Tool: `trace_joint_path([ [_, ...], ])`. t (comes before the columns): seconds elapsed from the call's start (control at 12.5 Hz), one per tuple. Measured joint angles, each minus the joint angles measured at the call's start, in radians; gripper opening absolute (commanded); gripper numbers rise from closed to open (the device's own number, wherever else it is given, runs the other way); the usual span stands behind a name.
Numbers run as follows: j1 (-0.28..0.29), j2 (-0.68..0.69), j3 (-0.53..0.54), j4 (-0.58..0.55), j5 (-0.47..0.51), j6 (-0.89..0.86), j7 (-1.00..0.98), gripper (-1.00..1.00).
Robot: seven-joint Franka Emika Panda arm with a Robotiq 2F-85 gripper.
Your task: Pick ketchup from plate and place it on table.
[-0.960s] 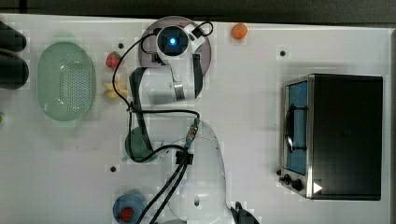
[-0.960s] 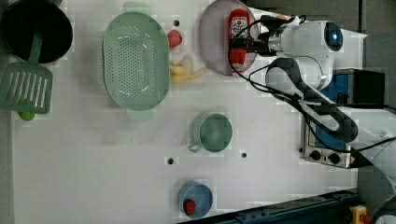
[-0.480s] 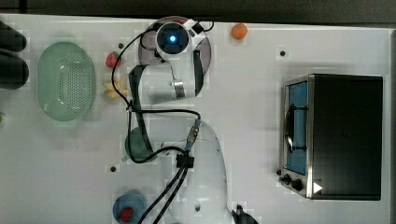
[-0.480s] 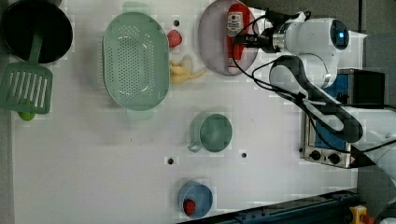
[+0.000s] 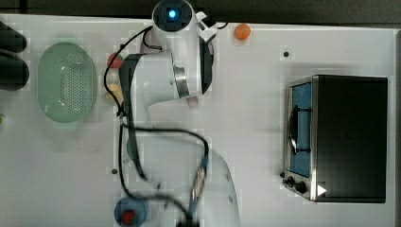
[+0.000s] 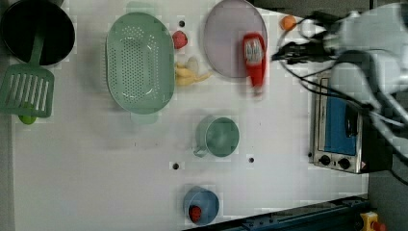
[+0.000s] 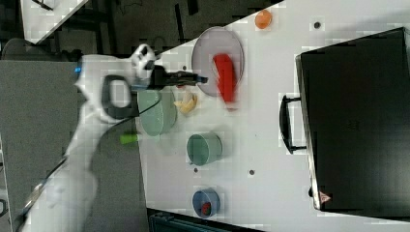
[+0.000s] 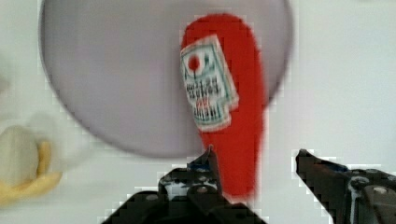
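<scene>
The ketchup (image 6: 253, 55) lies flat on the lilac-grey plate (image 6: 226, 43) at the rim toward the left view's right, label up, with its nozzle reaching past the rim over the white table (image 6: 288, 144). In the wrist view the ketchup (image 8: 243, 121) runs from the plate (image 8: 116, 84) down toward my gripper (image 8: 256, 156), which is open: one fingertip (image 8: 210, 156) shows over the bottle's narrow end, the other stands well clear of it. My gripper (image 6: 281, 52) hangs high above the bottle. The right view has the ketchup (image 7: 225, 77) below the gripper (image 7: 202, 77).
A green colander (image 6: 139, 67), a strawberry (image 6: 179, 39) and a banana (image 6: 190, 74) lie by the plate. A green cup (image 6: 219, 137), a blue dish (image 6: 202, 204), a toaster oven (image 6: 337, 125), an orange (image 6: 287, 22), a black pan (image 6: 38, 31) and a spatula (image 6: 26, 89) also share the table.
My arm has risen higher over the plate. The ketchup has slid toward the plate's rim, and its nozzle now overhangs the table.
</scene>
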Motion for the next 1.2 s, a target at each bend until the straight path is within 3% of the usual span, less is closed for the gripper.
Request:
trace_joint_path([
  [0.4,-0.034,-0.294,-0.021,-0.047,0.029,-0.135,0.174,0.2],
  [0.8,-0.066,-0.473,-0.03,-0.359,0.022,-0.031,0.291,0.2],
  [1.2,-0.077,-0.44,-0.055,-0.652,0.092,0.226,0.3,0.2],
])
